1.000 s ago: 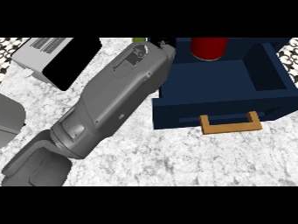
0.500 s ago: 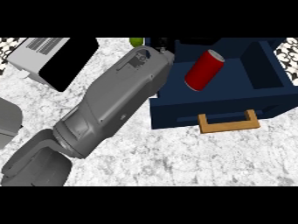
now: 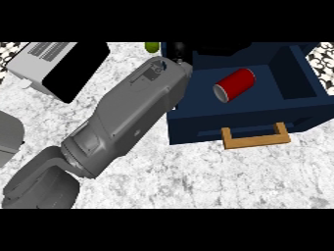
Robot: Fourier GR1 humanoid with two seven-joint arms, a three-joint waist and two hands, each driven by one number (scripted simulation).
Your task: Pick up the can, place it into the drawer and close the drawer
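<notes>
Grey boxy plastic forearm shell point(image 3: 130, 117), smooth, narrowing away from the black left hand point(image 3: 179, 51). Just behind the hand: recessed wrist panel point(image 3: 152, 73) with small dark markings and a tiny blue dot. Far end from the hand: darker grey elbow joint point(image 3: 79, 157), then rounded grey upper-arm segment point(image 3: 39, 184).

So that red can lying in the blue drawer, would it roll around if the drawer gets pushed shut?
Probably a little: the can lies on its side, so its round body could roll when the drawer moves. The drawer's walls would likely stop it. It looks smooth and rigid, so it might slide too.
</notes>
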